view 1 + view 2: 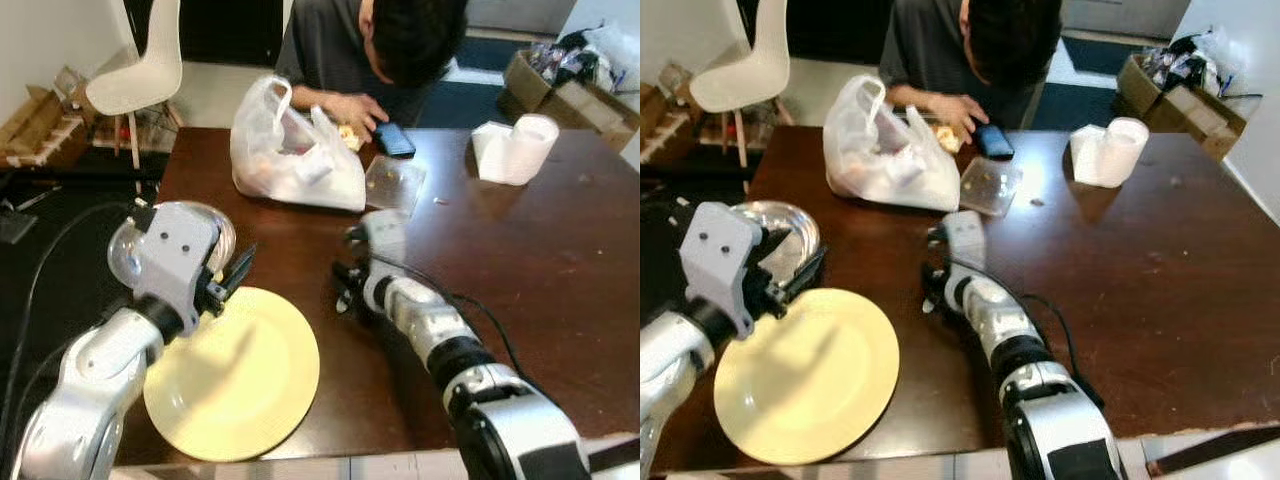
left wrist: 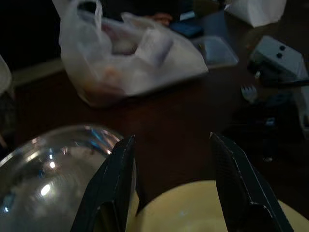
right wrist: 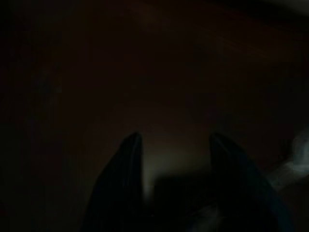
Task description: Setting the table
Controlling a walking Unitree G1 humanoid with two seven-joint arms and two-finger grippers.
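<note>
The left gripper (image 2: 171,145) is held with its black fingers spread wide and nothing gripped between them, poised over the far rim of the plate (image 1: 240,385), just beside the bowl (image 1: 125,250). The right gripper (image 1: 347,290) is pressed low onto the table (image 1: 560,260), to the right of the plate; in its dark wrist view the two fingers (image 3: 123,174) are seen parted, with nothing made out between them. A fork (image 2: 249,93) is glimpsed on the table beside that gripper in the left wrist view.

The plate is round, flat, pale yellow and glossy, set at the near edge of the table. The bowl is silvery metal and glossy, with bright glints. The table is dark polished wood. A crinkled white bag (image 1: 290,150), a clear lid (image 1: 395,182), a phone (image 1: 395,140) under a person's hand (image 1: 355,108), and a paper roll (image 1: 520,148) are laid farther back.
</note>
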